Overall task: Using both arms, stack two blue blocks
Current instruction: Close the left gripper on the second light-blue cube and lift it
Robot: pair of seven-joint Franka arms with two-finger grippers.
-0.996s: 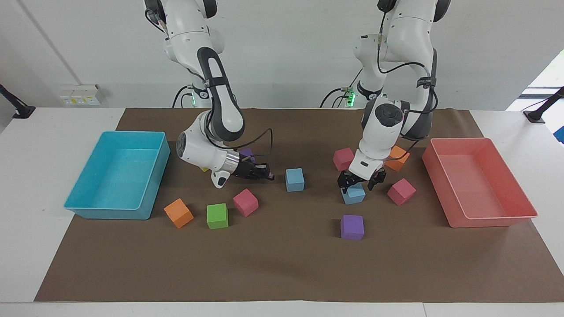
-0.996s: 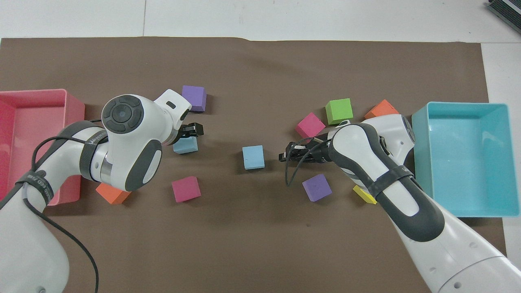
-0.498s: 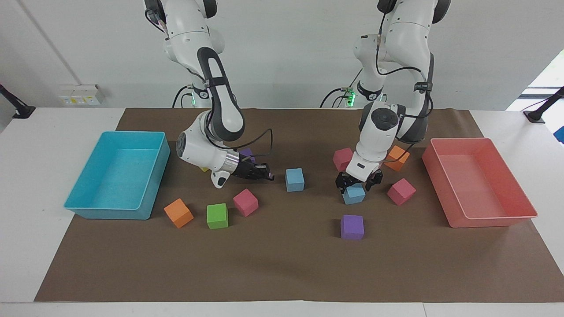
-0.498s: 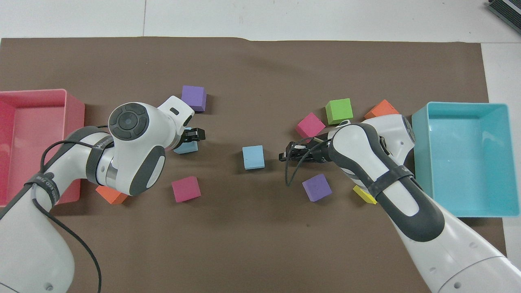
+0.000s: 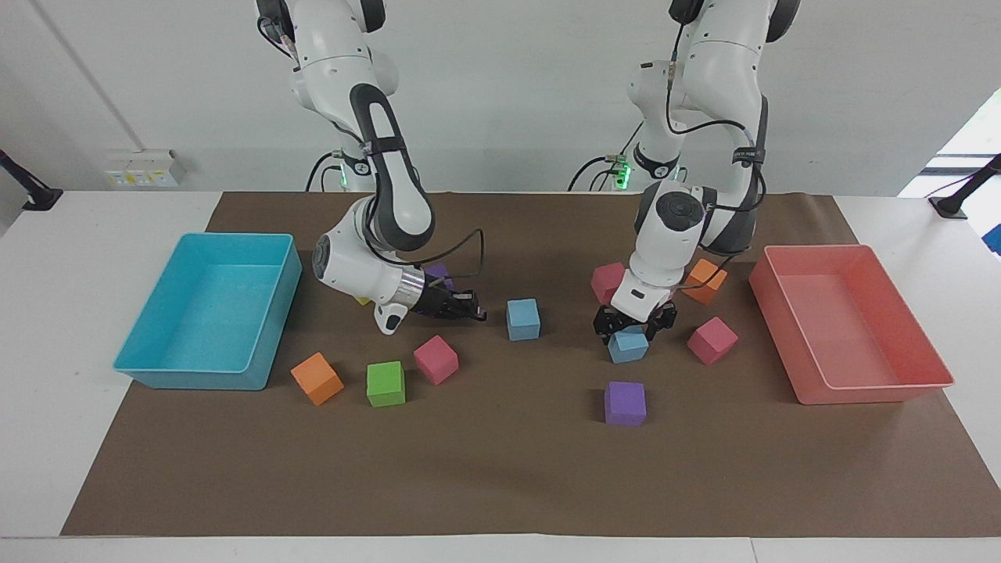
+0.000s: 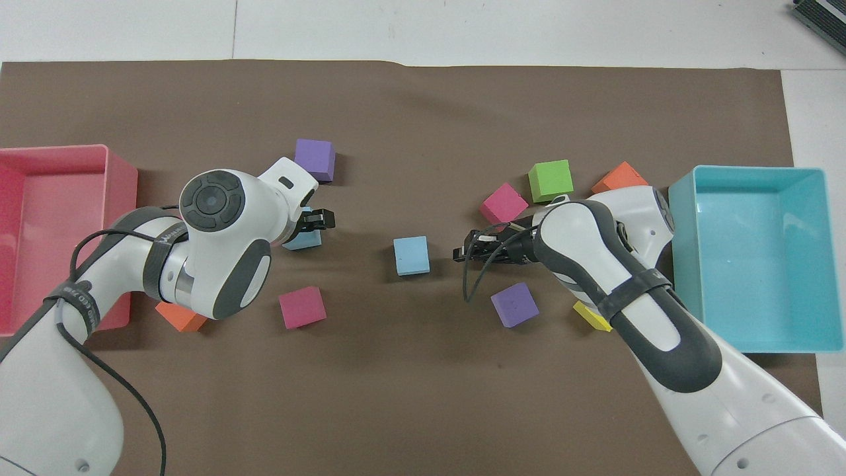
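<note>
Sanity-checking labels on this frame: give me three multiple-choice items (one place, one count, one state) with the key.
1. The left end effector is over:
A) the purple cube
B) a blue block
C) the pink bin

2. Blue blocks on the mat:
A) one
B) two
C) four

3. The right end effector is:
A) shut, empty
B) shut on a blue block
C) open around the green cube

Key:
1 B, it stands directly over that block.
2 B, one is under the left end effector and the other blue block is mid-mat.
3 A, its fingertips meet with nothing between.
</note>
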